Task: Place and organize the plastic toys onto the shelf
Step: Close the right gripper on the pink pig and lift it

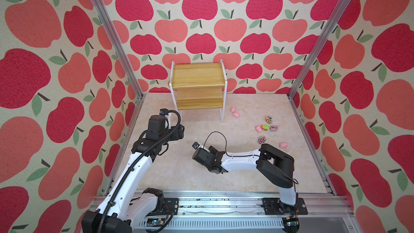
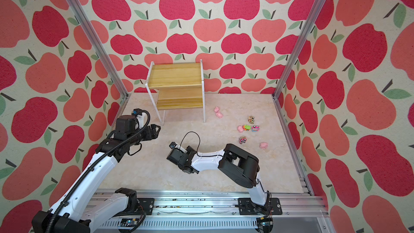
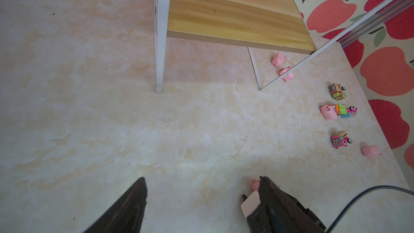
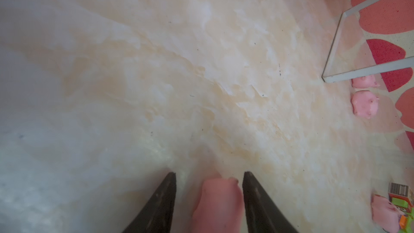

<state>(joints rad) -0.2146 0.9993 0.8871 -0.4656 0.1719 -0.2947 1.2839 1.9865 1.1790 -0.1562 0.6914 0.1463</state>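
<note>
**Tool status: right tool [image 4: 208, 173] slack around one pig, left tool [image 2: 158, 129] spread and unloaded**

Jaws of the right tool stand parted, pointing down at the table [image 4: 156, 75]. A pink pig [image 4: 218, 200] sits between them with a gap on one side: released, not gripped. Jaws of the left tool stand wide apart, above the table and near the front leg of the shelf [image 1: 198, 75]. Other toys lie on the table, well beyond the right tool toward its own side. These are two pigs [image 1: 236, 114] beside a shelf leg, a third pig [image 1: 258, 128] touching the green truck [image 1: 265, 127], and a fourth pig [image 1: 283, 145] near the right arm [image 1: 275, 164]. Print on the trucks [image 3: 336, 89] is too small to read.
</note>
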